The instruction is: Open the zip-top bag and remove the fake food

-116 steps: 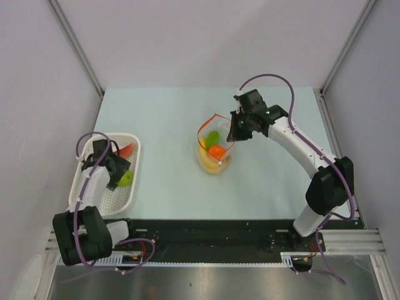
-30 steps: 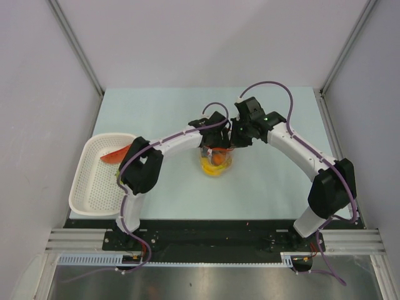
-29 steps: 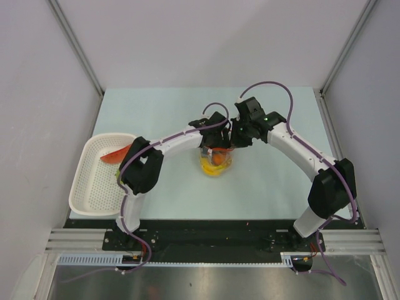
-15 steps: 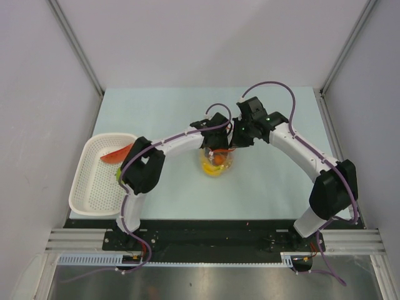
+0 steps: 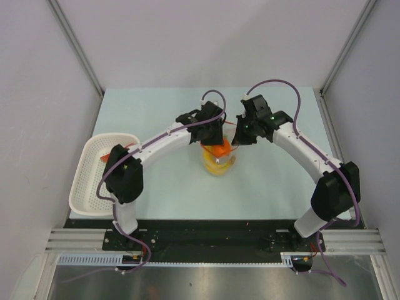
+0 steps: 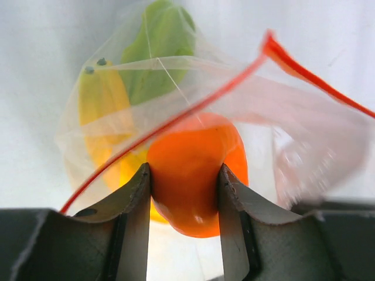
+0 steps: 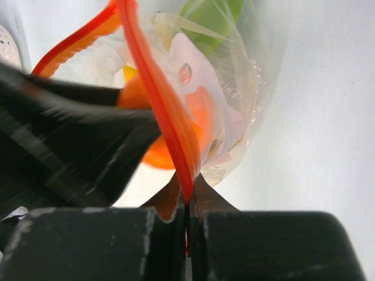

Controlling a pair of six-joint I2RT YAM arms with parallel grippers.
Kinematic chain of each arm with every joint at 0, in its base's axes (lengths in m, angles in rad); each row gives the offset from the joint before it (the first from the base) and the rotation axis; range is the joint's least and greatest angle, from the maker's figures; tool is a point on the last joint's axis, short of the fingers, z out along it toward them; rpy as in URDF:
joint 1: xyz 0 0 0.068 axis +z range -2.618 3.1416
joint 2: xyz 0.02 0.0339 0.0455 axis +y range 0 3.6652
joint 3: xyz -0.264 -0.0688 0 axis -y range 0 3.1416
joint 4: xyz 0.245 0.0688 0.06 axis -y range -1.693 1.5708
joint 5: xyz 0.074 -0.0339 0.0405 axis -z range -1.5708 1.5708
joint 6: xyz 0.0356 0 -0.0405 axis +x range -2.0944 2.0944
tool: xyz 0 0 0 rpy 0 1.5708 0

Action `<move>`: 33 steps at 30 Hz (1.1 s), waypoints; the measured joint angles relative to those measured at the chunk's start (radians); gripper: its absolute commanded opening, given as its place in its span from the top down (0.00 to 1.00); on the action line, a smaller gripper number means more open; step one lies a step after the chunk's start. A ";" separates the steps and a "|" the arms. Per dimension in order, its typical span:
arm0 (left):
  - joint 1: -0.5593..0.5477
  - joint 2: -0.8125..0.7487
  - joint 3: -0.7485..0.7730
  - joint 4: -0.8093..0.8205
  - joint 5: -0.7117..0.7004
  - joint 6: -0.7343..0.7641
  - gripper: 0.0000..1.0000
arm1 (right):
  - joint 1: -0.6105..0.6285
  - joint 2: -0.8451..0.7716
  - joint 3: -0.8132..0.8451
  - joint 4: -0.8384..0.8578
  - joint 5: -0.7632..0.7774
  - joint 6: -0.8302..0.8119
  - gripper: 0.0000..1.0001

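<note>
The clear zip-top bag (image 5: pixel 218 164) stands mid-table with its red zip strip (image 6: pixel 193 108) open. My left gripper (image 6: pixel 184 175) is shut on an orange round fake food piece (image 6: pixel 196 161), held at the bag's mouth; it shows orange in the top view (image 5: pixel 217 150). A yellow banana (image 6: pixel 96 102) and a flat green piece (image 6: pixel 161 47) lie inside the bag. My right gripper (image 7: pixel 186 184) is shut on the red zip strip (image 7: pixel 158 99) at the bag's right rim, holding it up. It shows in the top view (image 5: pixel 236 139) just right of the bag.
A white perforated basket (image 5: pixel 87 187) sits at the table's left edge, with a red-orange piece (image 5: pixel 105 156) just visible behind my left arm. Angled frame posts stand at the back left and back right.
My left arm swung from the basket to the bag, reached into its mouth, and has now lifted back a little with the orange piece in its jaws. The right gripper kept holding the zip strip.
</note>
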 measured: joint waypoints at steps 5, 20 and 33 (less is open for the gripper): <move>0.000 -0.109 -0.022 -0.002 -0.007 0.060 0.83 | -0.010 0.000 0.000 0.005 0.000 -0.002 1.00; 0.155 -0.694 -0.375 0.156 -0.147 0.053 0.93 | -0.010 0.000 0.000 0.006 0.001 -0.008 1.00; 0.945 -1.039 -0.732 -0.082 -0.167 -0.145 0.89 | -0.002 0.000 0.000 0.007 0.000 -0.011 1.00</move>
